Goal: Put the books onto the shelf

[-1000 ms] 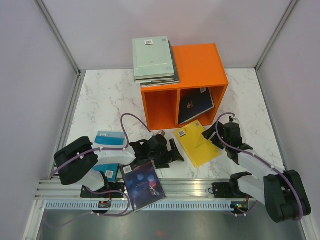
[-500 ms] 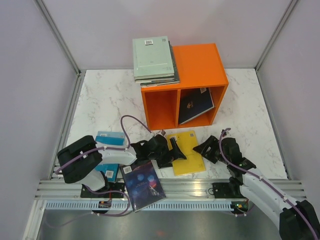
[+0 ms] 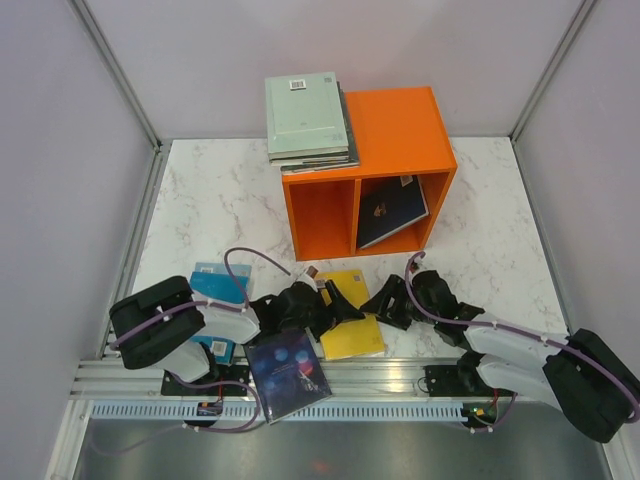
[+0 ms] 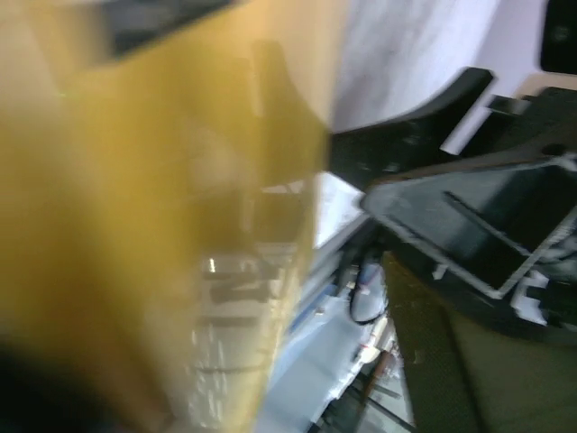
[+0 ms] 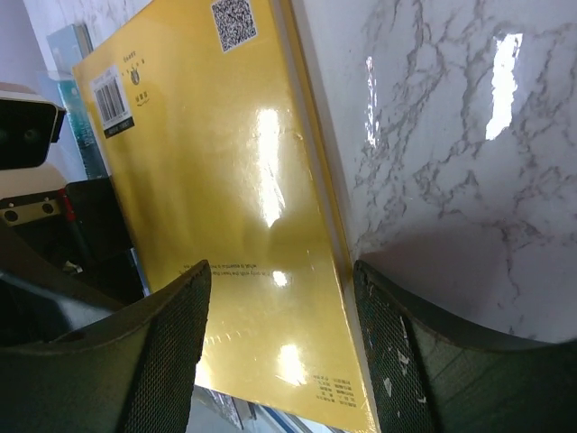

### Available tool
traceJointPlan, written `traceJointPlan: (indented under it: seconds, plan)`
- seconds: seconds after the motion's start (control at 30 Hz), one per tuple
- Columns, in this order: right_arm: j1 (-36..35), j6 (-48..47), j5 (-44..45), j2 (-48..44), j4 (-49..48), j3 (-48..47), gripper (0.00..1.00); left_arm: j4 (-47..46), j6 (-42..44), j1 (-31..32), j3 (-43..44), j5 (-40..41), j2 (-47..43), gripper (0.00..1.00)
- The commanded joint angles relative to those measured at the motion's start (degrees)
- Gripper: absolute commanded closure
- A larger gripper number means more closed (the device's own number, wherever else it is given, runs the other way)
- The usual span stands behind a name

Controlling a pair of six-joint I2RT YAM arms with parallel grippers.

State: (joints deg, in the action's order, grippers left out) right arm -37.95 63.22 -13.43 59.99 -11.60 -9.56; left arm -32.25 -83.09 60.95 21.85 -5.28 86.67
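The yellow book [image 3: 352, 322] lies flat near the table's front, between my two grippers. My left gripper [image 3: 335, 300] is open at its left edge; in the left wrist view the blurred yellow cover [image 4: 162, 225] fills the left side beside one finger pad [image 4: 469, 379]. My right gripper [image 3: 388, 300] is open, its pads [image 5: 162, 352] astride the book's right edge [image 5: 270, 225], holding nothing. The orange shelf [image 3: 395, 125] holds a dark book [image 3: 392, 212] leaning in its right cubby. A stack of books [image 3: 306, 118] lies on the shelf's top.
A dark space-patterned book [image 3: 288, 370] rests on the front rail by the left arm's base. Light blue and teal books [image 3: 220, 285] lie under the left arm. Grey walls enclose the marble table [image 3: 215, 200] on three sides.
The right gripper swung left and low, pushing the yellow book left and toward the front edge. The left gripper turned slightly in place; the book now sits between both grippers.
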Motion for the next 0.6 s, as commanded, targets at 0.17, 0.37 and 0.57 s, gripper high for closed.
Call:
traceJointPlan:
  seconds: [0.17, 0.37, 0.57]
  plan:
    - [-0.98, -2.40, 5.08, -7.86, 23.71, 0.78, 0.30, 19.75, 0.29, 0.49, -4.88, 7.73, -11.25, 0.79]
    - [-0.89, -2.49, 5.08, -10.42, 24.78, -0.98, 0.28, 28.56, 6.18, 0.40, -2.60, 9.85, -20.66, 0.98]
    - [-0.89, -4.95, 2.01, -13.49, 22.50, -7.66, 0.19, 31.28, 13.74, -0.21, 1.18, 6.60, -27.34, 0.98]
